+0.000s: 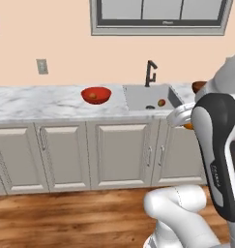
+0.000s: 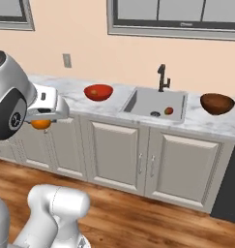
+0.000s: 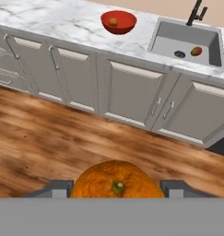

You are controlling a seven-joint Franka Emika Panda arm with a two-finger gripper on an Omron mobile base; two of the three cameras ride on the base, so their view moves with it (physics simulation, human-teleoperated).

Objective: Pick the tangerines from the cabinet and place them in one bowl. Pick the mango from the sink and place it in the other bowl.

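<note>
The gripper (image 3: 115,186) pinched a tangerine (image 3: 115,179) at bottom centre; another tangerine (image 3: 113,21) sat in the red bowl (image 3: 127,25) up top.

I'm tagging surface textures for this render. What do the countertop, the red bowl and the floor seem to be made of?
Countertop: looks like polished marble, white with grey veins. Red bowl: glossy, maybe glazed ceramic or plastic; its smooth sheen leaves that open. Floor: wood planks, brown with visible grain and seams.
</note>
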